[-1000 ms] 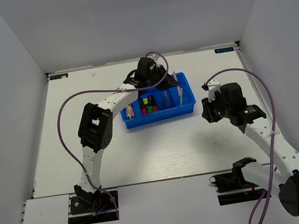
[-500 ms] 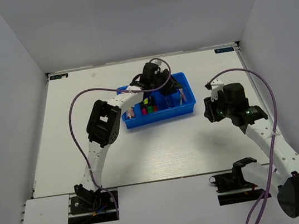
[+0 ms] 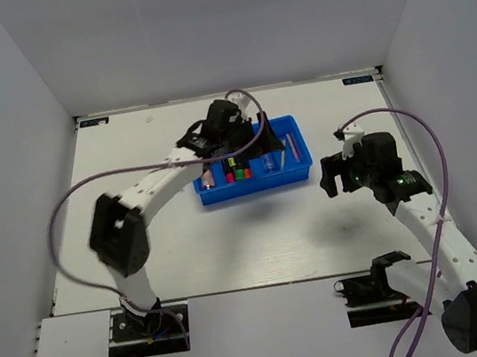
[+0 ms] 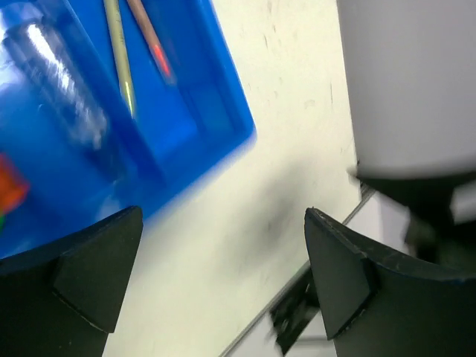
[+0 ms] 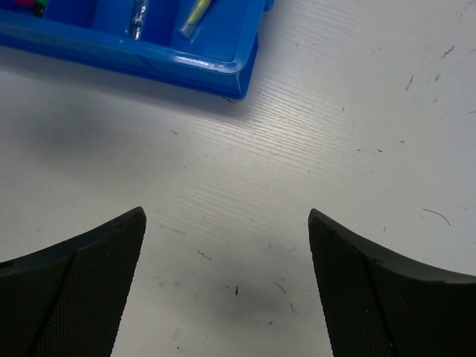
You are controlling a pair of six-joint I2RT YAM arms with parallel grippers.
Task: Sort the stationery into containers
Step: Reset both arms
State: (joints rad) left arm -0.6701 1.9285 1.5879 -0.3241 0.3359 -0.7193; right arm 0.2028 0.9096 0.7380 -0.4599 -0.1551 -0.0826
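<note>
The blue tray (image 3: pixel 253 186) lies at the table's far middle, with the stationery in its compartments: highlighters (image 3: pixel 235 170), a clear pen (image 3: pixel 269 163) and thin sticks (image 3: pixel 285 148). My left gripper (image 3: pixel 246 141) hovers open over the tray's middle. In the left wrist view, blurred by motion, it (image 4: pixel 223 223) is over the tray's end wall (image 4: pixel 230 126) and bare table, with the clear pen (image 4: pixel 59 82), a pale stick (image 4: pixel 119 59) and a pink stick (image 4: pixel 151 41) beyond. My right gripper (image 3: pixel 332 175) is open to the right of the tray, (image 5: pixel 227 223) above bare table near the tray's corner (image 5: pixel 238 74).
White walls close in the table on the left, back and right. The left arm's purple cable (image 3: pixel 72 203) loops out over the left half of the table. The table edge (image 4: pixel 327 245) shows blurred in the left wrist view.
Both grippers have opened wide. The left arm's elbow swung out to the left while its gripper stayed over the tray. The right gripper shifted slightly beside the tray.
</note>
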